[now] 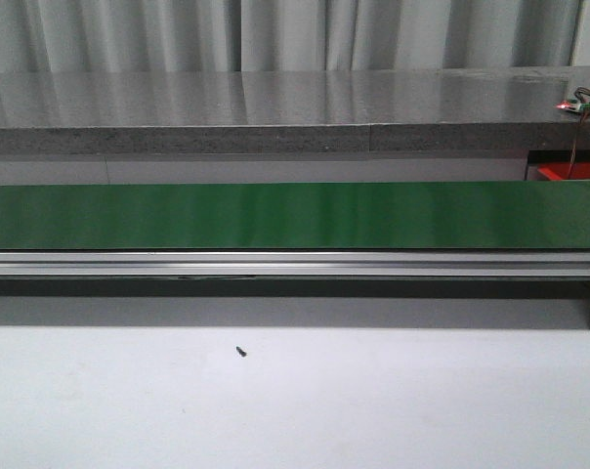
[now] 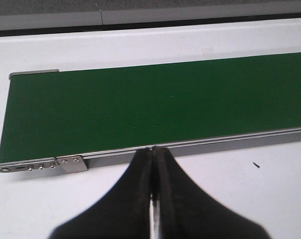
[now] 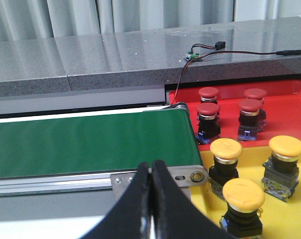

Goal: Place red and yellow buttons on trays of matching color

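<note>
beyond the green belt [image 3: 85, 142], red buttons [image 3: 209, 108] sit on the red tray [image 3: 285, 117], yellow buttons [image 3: 226, 148] on the yellow tray [image 3: 209, 158]. left gripper [image 2: 153, 154] and right gripper [image 3: 150, 169] hang closed, empty; we should wait over the bare belt.

The green conveyor belt [image 1: 295, 215] runs bare across the middle of the front frame, open to a gripper from above. Below it the white table [image 1: 373, 401] carries only a small dark screw [image 1: 241, 352], lower centre. In the right wrist frame's right half, four red buttons [image 3: 209, 110] and three yellow buttons [image 3: 226, 149] crowd the red tray [image 3: 225, 99] and yellow tray [image 3: 210, 199], with narrow gaps between them
</note>
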Tool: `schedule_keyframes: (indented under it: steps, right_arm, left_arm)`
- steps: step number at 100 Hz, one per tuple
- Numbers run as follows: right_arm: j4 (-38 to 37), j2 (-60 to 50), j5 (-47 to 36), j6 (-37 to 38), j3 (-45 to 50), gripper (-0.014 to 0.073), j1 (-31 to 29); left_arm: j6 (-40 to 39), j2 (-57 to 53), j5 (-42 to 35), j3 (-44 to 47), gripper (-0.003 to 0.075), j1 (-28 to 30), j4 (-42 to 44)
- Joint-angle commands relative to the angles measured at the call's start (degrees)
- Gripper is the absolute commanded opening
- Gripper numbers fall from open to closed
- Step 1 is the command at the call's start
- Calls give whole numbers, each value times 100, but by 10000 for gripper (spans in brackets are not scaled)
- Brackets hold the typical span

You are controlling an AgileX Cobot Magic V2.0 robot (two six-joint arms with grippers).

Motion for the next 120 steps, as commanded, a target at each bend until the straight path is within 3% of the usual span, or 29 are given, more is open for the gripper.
schedule_keyframes:
  steps: [1,47,72,94,107,120]
  right_arm:
    - [-73,-105,-437,-5,-99,-106,-30]
    - [-73,-105,-437,-5,-99,-106,-30]
    - [-73,-105,-437,-5,-99,-106,-30]
    - [-73,-105,-437,-5,-99,-106,-30]
    - [-73,-105,-437,-5,-99,-106,-30]
    - [-73,-105,-437,-5,-99,-106,-30]
  left_arm:
    - [3,-41,-314,-142,-20,-50,-132]
    - [3,-60,-484,-101,-20,-50,-83]
    - [3,-513,-2582,764,-20,-50,-64]
    - [-330,-1173,-3896,1752,-20,-38,703]
    - [-1336,-1591,-4443,2407,-20,-27,1385]
    - [-1399,-2025,-4501,2866,-20,52,1519]
